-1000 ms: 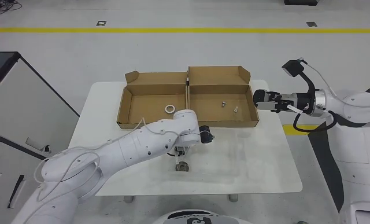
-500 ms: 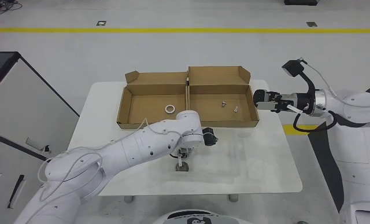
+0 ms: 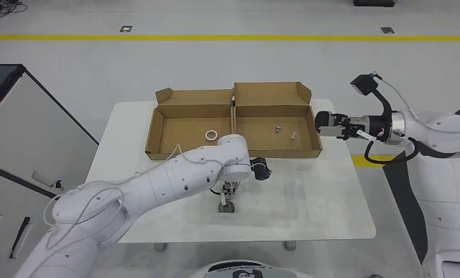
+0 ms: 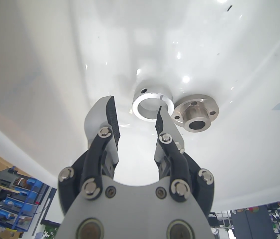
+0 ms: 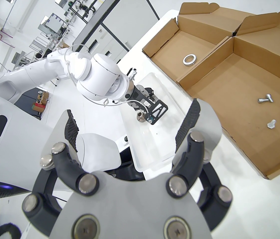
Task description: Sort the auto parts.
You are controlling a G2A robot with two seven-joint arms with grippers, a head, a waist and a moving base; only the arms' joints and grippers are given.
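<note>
"How far along are they with the sorting?"

"Partly there, I'd say. The cardboard box (image 3: pixel 233 155) at the far side of the bench (image 3: pixel 323 199) has one metal ring (image 3: pixel 211 135) in its left compartment and a few bolts (image 5: pixel 265 98) in the right one. Two parts are left in the clear tray (image 5: pixel 155 140) on the near side: a plain collar (image 4: pixel 152 93) and a flanged hub (image 4: pixel 196 116), touching each other."

"And the arms?"

"The left gripper (image 4: pixel 135 108) hangs low over the tray with its fingers part open and holding nothing. One tip is at the collar's near rim, the other off to the side. My guess is the collar goes next, in beside the ring (same sort of part). The right gripper (image 3: pixel 321 124) is wide and also empty, just off the right end of the box."

"Do the cameras show different things?"

"Yes. From above, the left arm covers the collar and you catch just the hub (image 3: pixel 227 206) below the wrist. The left wrist camera shows both parts and how the fingers stand to them. The right wrist camera shows the tray's outline and the bolts as separate pieces. The overhead view shows where the box sits on the bench."
</note>
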